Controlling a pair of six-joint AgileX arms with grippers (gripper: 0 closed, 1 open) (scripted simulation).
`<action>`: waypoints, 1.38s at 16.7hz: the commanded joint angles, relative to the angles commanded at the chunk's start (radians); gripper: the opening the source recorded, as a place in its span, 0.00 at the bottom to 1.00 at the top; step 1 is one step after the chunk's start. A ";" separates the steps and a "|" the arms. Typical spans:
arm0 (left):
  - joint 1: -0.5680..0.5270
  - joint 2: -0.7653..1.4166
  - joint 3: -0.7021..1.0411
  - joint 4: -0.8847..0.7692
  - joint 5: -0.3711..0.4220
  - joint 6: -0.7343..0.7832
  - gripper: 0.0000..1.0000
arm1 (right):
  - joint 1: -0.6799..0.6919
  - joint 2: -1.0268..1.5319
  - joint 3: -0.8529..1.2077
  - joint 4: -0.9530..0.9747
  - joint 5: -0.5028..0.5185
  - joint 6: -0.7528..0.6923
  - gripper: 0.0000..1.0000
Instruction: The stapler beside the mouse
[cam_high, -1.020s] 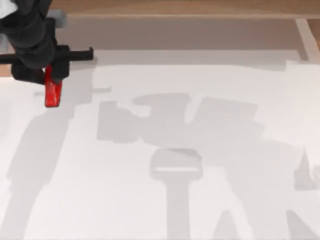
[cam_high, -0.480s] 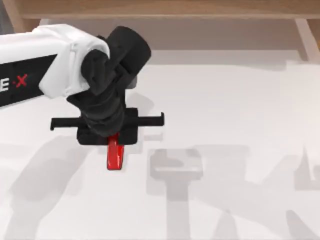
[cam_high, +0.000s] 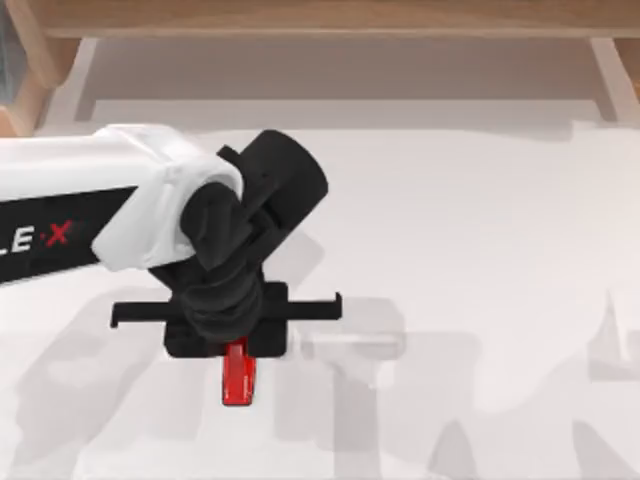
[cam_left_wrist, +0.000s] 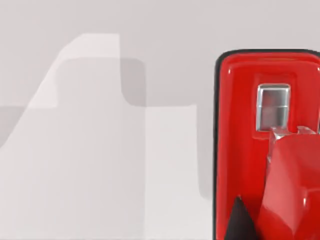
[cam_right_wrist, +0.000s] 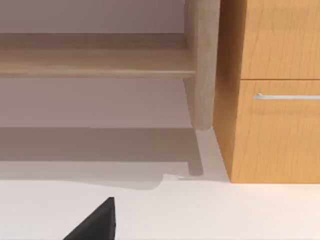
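The red glossy stapler (cam_high: 238, 382) sticks out below my left gripper (cam_high: 237, 352), which is shut on it just left of the table's middle, toward the near edge. In the left wrist view the stapler (cam_left_wrist: 265, 145) is close up, with a silver metal plate on its red body and a black fingertip (cam_left_wrist: 241, 220) against it. The mouse is out of view. A dark part of my right gripper (cam_right_wrist: 97, 222) appears in the right wrist view, over the white surface and facing wooden furniture.
The white tabletop (cam_high: 480, 250) stretches to the right under grey shadows. A wooden shelf edge (cam_high: 320, 20) runs along the back. The right wrist view shows a wooden post (cam_right_wrist: 202, 65) and a cabinet with a drawer handle (cam_right_wrist: 285, 96).
My left arm has carried the stapler from the far left corner rightward and toward the near edge. The stapler stays in the gripper throughout.
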 joint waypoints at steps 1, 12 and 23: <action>0.000 0.000 0.000 0.000 0.000 0.000 0.00 | 0.000 0.000 0.000 0.000 0.000 0.000 1.00; 0.007 -0.001 0.010 0.019 0.004 -0.002 0.00 | 0.000 0.000 0.000 0.000 0.000 0.000 1.00; 0.007 -0.004 0.010 0.089 0.010 0.002 0.00 | 0.000 0.000 0.000 0.000 0.000 0.000 1.00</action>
